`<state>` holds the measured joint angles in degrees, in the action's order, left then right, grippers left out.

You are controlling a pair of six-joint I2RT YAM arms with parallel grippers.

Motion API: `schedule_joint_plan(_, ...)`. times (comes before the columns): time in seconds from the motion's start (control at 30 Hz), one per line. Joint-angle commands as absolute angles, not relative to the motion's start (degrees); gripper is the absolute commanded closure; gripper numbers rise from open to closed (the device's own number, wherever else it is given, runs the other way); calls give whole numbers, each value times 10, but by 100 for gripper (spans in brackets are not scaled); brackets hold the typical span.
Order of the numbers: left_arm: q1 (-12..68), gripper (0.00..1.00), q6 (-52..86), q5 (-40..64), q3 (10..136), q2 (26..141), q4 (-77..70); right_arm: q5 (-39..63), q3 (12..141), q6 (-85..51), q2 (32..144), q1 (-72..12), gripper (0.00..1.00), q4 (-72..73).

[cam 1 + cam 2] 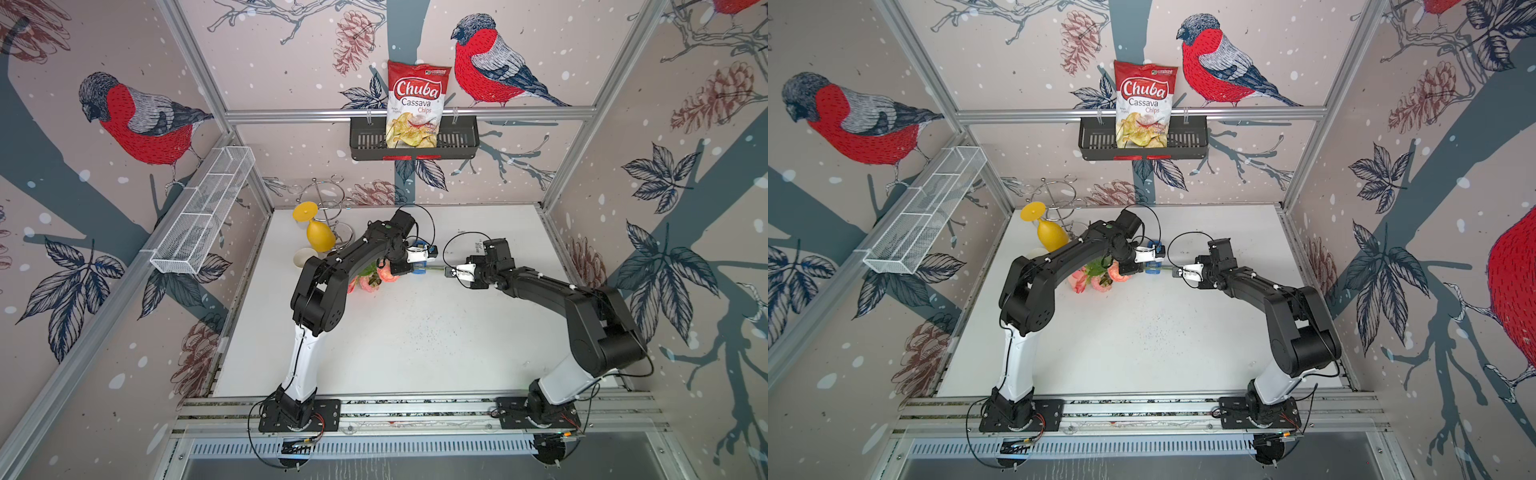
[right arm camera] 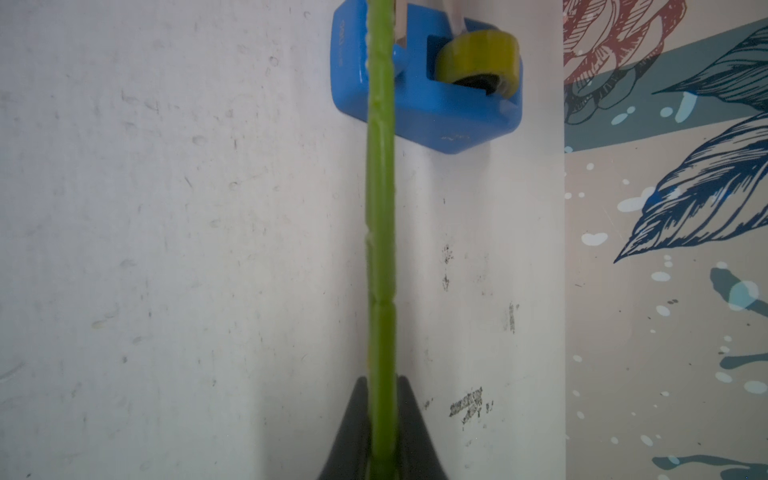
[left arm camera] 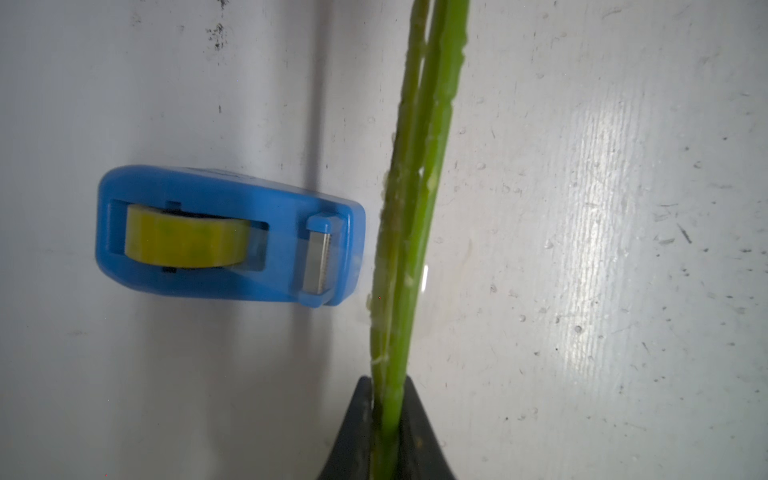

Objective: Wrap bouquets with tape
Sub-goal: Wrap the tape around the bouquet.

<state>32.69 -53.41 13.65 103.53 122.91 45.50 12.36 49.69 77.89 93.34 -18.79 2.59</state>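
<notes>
K: Past mid-table, short of the back edge: bouquet (image 1: 368, 283) spans between both arms, blooms (image 1: 1079, 283) toward the left edge, stems (image 3: 411, 216) running out to the right. How will it handle?

M: Light, I'd guess. Stems look thin and springy with a plastic skin, probably slick. They'd bow if held at one end only. Blooms are soft, so don't clamp them. Best hold is bare stem: one grip close under the blooms, one near the cut ends. That's the hold we have.

K: Tape?

M: Dispenser (image 3: 216, 187) sits on the table (image 1: 415, 340) just beyond the stems, on the back-edge side. Its cutter (image 3: 318, 262) faces them, just beside; can't tell if touching. Yellow-green tape roll (image 3: 187, 241) is in its cradle. Small blue plastic body, likely light, so it may skid when tape is pulled. The tape itself is thin and sticky and will fold onto itself if slack.

K: Jaws?

M: Left gripper (image 3: 386, 390): nearly closed, pinching two stems on the bloom side. The stems fill the gap in the left wrist view. Right gripper (image 2: 382, 390): same, jaws drawn in tight on the stems at the end away from the blooms. Neither touches the dispenser.

K: Any tape on yet?

M: There's a glossy patch on the stems level with the cutter in the left wrist view. Could be tape, can't confirm.
</notes>
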Motion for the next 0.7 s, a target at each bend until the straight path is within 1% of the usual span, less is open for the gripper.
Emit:
schedule_joint_plan(0.0, 325, 74, -545, 148, 1039, 1219, 473, 132, 496, 779, 926, -193, 100, 43)
schedule_joint_plan(0.03, 325, 65, -544, 152, 1039, 1216, 479, 131, 494, 782, 925, -194, 100, 40)
schedule_joint_plan(0.07, 325, 53, -547, 155, 1038, 1212, 488, 131, 493, 785, 925, -196, 100, 39)
schedule_joint_plan(0.1, 325, 49, -548, 158, 1038, 1208, 493, 132, 490, 787, 923, -197, 100, 39)
schedule_joint_plan(0.33, 326, 47, -545, 151, 1048, 1186, 501, 131, 489, 787, 926, -199, 100, 36)
schedule_joint_plan(0.43, 327, 47, -551, 165, 1053, 1184, 504, 128, 488, 786, 928, -199, 100, 36)
schedule_joint_plan(0.53, 330, 48, -540, 155, 1063, 1191, 490, 128, 488, 785, 928, -199, 100, 34)
schedule_joint_plan(0.67, 339, 48, -534, 179, 1054, 1189, 458, 131, 486, 785, 925, -198, 100, 41)
